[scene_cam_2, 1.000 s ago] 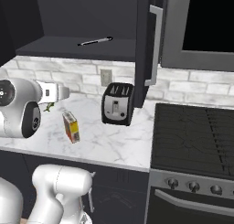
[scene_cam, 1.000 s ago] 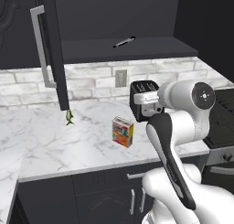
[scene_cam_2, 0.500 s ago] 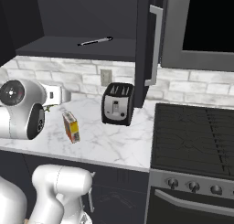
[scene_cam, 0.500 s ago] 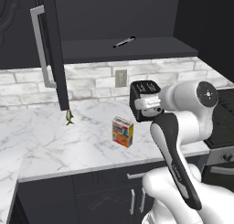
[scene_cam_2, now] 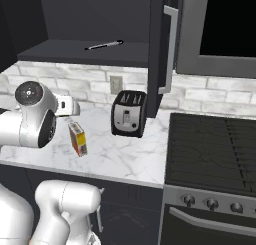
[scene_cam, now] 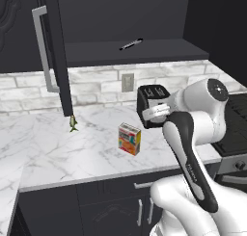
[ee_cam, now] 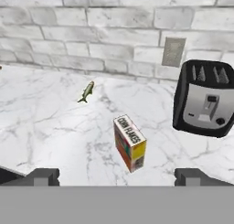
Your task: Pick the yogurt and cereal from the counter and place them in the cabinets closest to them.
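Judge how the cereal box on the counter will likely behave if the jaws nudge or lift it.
The cereal box stands upright on a narrow base on the marble counter, so a high nudge would probably tip it. Its flat, straight faces suggest stiff card, likely easy to pinch. It looks small beside the toaster, so probably light.

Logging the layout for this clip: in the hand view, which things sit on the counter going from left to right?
Small green fish → cereal → toaster. All three rest apart from each other on the counter.
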